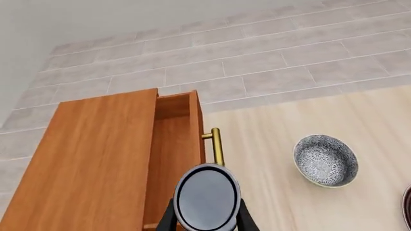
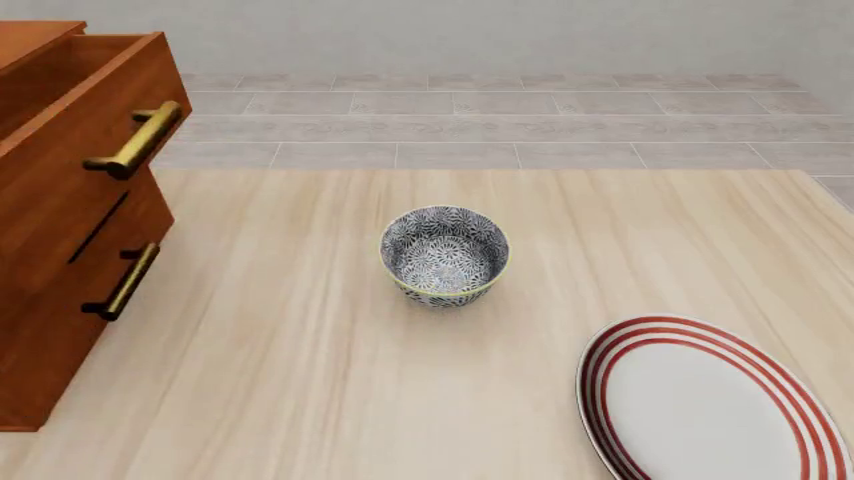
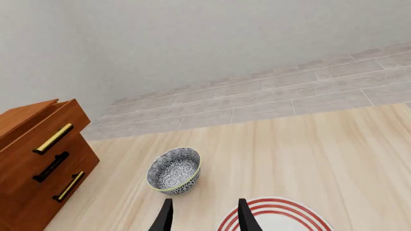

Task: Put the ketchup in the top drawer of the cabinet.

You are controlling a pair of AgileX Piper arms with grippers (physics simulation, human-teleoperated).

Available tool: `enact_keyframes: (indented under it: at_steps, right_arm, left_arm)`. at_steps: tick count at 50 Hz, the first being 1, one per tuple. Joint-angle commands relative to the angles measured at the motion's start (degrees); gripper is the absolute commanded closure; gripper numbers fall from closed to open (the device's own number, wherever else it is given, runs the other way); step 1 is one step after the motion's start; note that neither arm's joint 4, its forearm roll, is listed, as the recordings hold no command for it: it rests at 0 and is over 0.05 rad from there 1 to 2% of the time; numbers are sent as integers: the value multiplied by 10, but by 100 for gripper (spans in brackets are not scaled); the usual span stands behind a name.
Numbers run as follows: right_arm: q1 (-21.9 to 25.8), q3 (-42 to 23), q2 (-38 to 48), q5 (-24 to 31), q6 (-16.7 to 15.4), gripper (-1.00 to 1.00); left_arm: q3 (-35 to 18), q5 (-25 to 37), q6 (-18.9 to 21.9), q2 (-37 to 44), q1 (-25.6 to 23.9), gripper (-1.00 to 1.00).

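Ketchup (image 1: 207, 197) above open top drawer (image 1: 172, 159)

One cabinet (image 2: 54, 250) with three drawers, one bowl (image 2: 445, 255), one plate (image 2: 707, 405), one ketchup (image 1: 207, 197).

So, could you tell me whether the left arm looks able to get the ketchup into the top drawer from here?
Probably yes: the top drawer is pulled open, and the ketchup sits between the left fingers above its front edge, nothing between.

Blue-white patterned bowl (image 2: 445, 255) mid-table (image 2: 294, 380), upright; red-ringed plate (image 2: 714, 405) apart, nearer the right edge.
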Motion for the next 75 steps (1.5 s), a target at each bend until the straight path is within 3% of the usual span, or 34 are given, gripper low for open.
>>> enact_keyframes:
  at_steps: [1, 15, 27, 37, 75]
  right_arm:
    - [0, 0, 0, 0, 0, -100]
    - [0, 0, 0, 0, 0, -100]
    - [0, 0, 0, 0, 0, -100]
    - [0, 0, 0, 0, 0, -100]
    - [0, 0, 0, 0, 0, -100]
  left_arm:
    - [-2, 1, 16, 5, 32, 100]
    - [11, -11, 16, 20, 70, 100]
    - [60, -46, 15, 29, 91, 100]
    - [96, -75, 8, 37, 95, 100]
    - [144, -139, 23, 68, 124, 100]
